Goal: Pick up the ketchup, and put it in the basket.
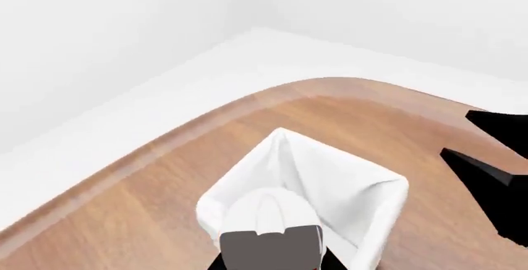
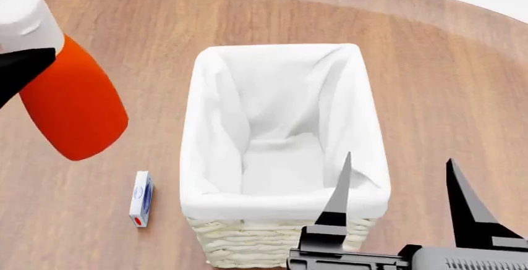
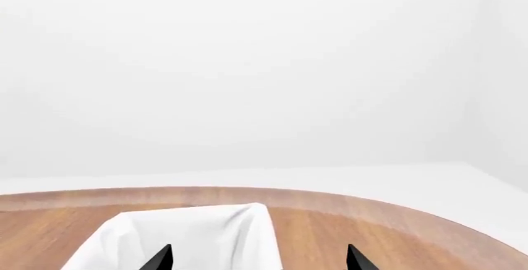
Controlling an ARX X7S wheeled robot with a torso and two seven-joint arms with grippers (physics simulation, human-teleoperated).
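The ketchup (image 2: 70, 100) hangs lifted above the wooden table (image 2: 446, 78), at the far left of the head view, left of the basket (image 2: 281, 152) and apart from it. It is tilted, white cap toward the far left. The left gripper (image 2: 12, 75) is closed on the bottle just below the cap. A small flat box (image 2: 141, 199) lies on the table near the basket's near-left corner. The right gripper (image 2: 400, 186) hovers at the basket's near-right corner, fingers spread wide and empty
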